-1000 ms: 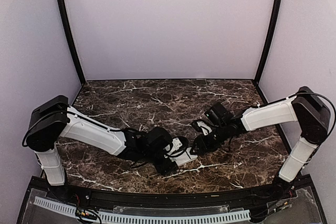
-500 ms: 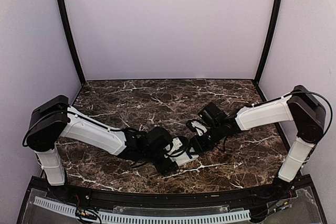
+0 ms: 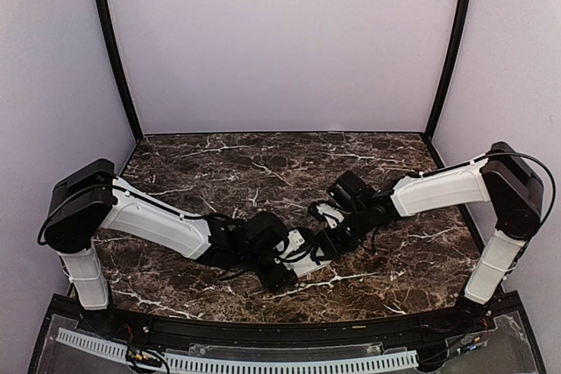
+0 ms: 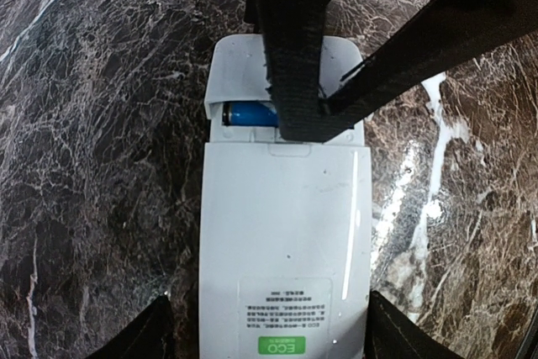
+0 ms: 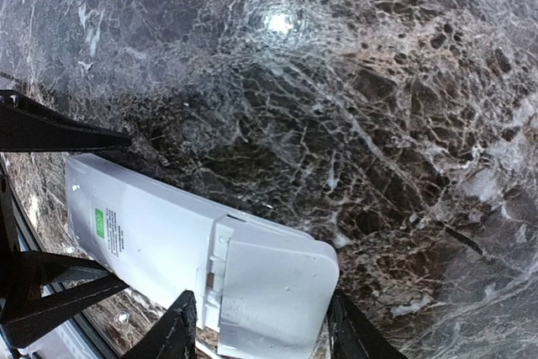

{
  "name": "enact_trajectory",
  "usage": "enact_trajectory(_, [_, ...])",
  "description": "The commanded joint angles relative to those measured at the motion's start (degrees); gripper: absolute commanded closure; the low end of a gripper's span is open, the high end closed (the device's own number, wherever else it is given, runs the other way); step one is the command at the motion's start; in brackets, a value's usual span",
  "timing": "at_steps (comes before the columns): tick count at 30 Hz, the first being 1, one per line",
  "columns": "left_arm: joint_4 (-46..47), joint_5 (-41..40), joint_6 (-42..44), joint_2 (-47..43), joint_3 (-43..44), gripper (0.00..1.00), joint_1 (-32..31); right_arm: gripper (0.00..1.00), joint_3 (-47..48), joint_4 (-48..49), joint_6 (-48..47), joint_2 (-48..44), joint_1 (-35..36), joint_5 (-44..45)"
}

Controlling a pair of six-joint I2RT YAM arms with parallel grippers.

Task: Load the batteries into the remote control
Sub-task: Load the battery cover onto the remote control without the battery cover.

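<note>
The remote control (image 4: 286, 224) lies face down on the marble, its white back and green label up. At its far end one blue battery (image 4: 248, 113) shows in the part-open compartment; the rest is hidden under the right gripper's black fingers (image 4: 294, 39). The loose white cover (image 5: 273, 292) sits over that end, with a narrow gap left at its seam. My left gripper (image 4: 269, 325) straddles the remote's label end across its width. My right gripper (image 5: 262, 329) straddles the cover, jaws apart. In the top view the left gripper (image 3: 294, 253) and right gripper (image 3: 326, 238) meet over the remote control (image 3: 312, 262).
Dark brown marble table (image 3: 263, 164) with white veins, walled by plain panels at the back and sides. A black rail runs along the near edge (image 3: 280, 330). Both arms reach inward and nearly touch at the front centre.
The right arm has slid a little left, its gripper still over the remote's compartment end, and its jaws have widened slightly. The left arm and the remote have stayed put.
</note>
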Motion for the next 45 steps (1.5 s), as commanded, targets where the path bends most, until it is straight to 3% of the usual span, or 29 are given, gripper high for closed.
enact_trajectory(1, [-8.0,-1.2,2.0,3.2,-1.6,0.25,0.4,0.49,2.9,-3.4,-2.0,-1.5,0.5,-0.2])
enact_trajectory(7, [-7.8,-1.1,2.3,2.8,-1.7,0.24,0.4,0.46,5.3,-6.5,-3.4,-2.8,0.4,0.3])
enact_trajectory(12, [-7.2,-0.8,2.3,2.4,-2.3,0.24,0.4,0.5,6.0,-7.9,-2.7,-3.8,0.2,0.8])
enact_trajectory(16, [-6.7,-0.8,2.1,2.1,-2.6,0.24,0.4,0.64,5.1,-6.0,-0.9,-3.8,0.3,-1.1])
enact_trajectory(22, [-6.9,-0.7,2.0,2.0,-2.7,0.24,0.4,1.0,3.3,-3.3,1.3,-3.6,-0.1,-1.5])
enact_trajectory(45, [-6.5,-0.8,1.7,2.0,-3.1,0.24,0.4,1.0,0.4,-0.4,3.1,-0.5,-1.0,-0.1])
